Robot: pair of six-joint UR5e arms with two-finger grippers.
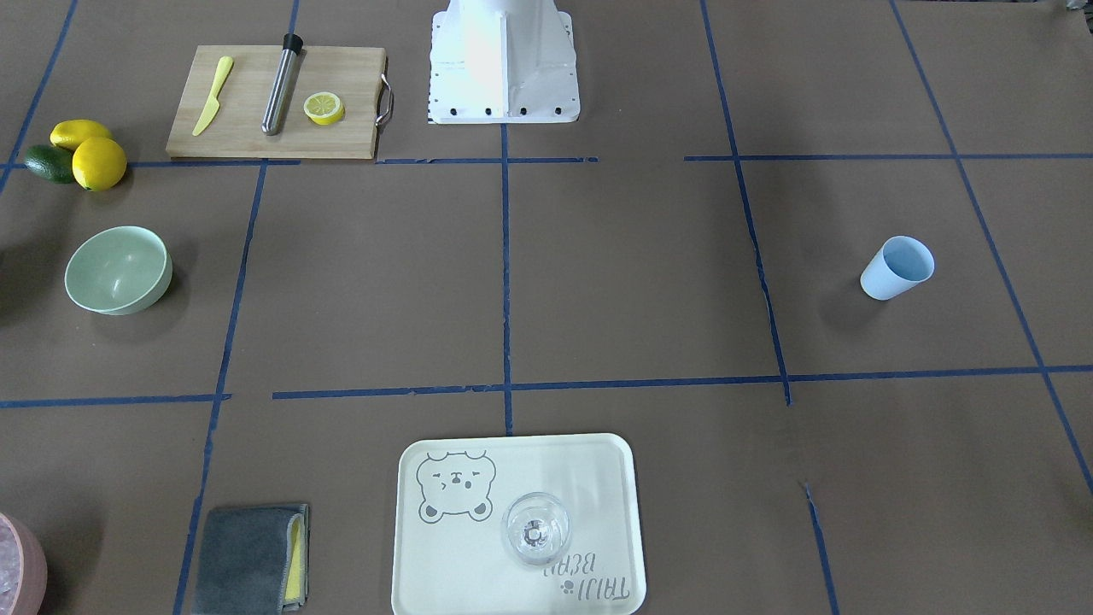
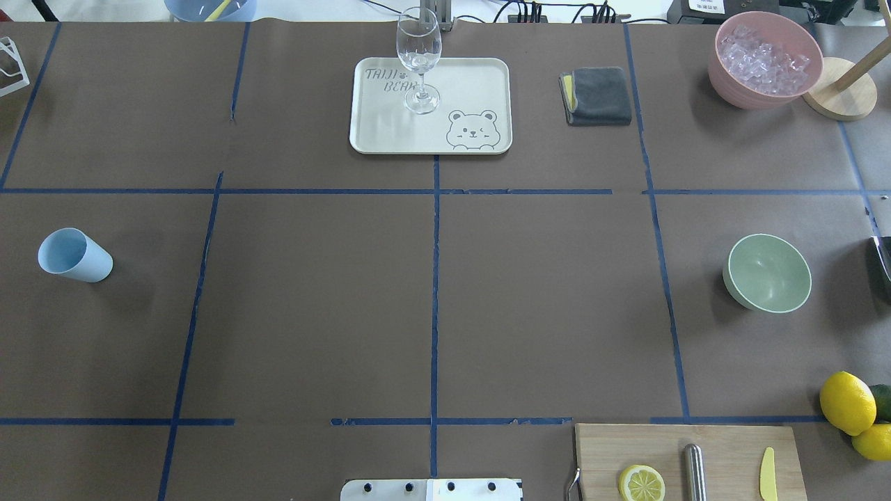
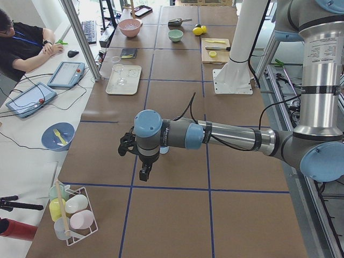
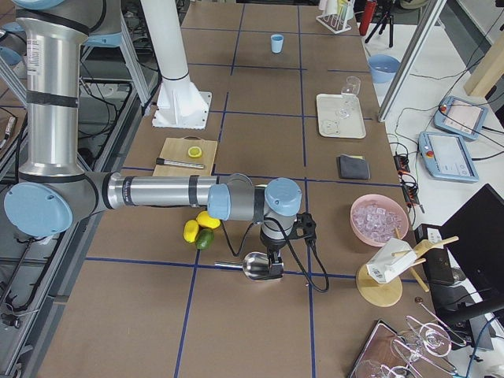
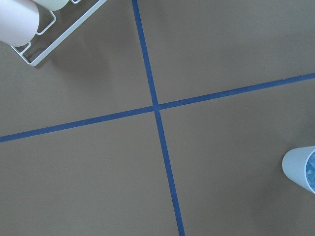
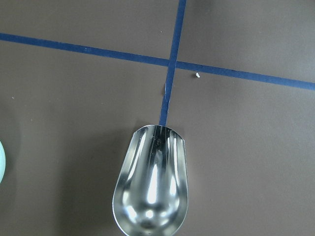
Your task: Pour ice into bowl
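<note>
The mint-green bowl [image 1: 118,270] stands empty on the brown table; it also shows in the overhead view [image 2: 769,273] at the right. A light blue cup [image 2: 73,256] stands at the overhead view's left. The left wrist view catches its rim [image 5: 301,167], with a glassy speckle inside; I cannot make out single ice cubes. My left gripper [image 3: 141,161] hangs over the table beside the cup. My right gripper [image 4: 274,264] hangs over a metal scoop [image 6: 151,184] that lies empty on the table near the bowl. I cannot tell whether either gripper is open or shut.
A pink container [image 2: 764,59] of pale chunks stands at the far right. A tray [image 2: 390,132] holds a wine glass [image 2: 419,59]. A grey cloth [image 2: 597,96], a cutting board [image 1: 341,137] with lemon slice, knife and metal rod, and lemons [image 1: 94,154] lie around.
</note>
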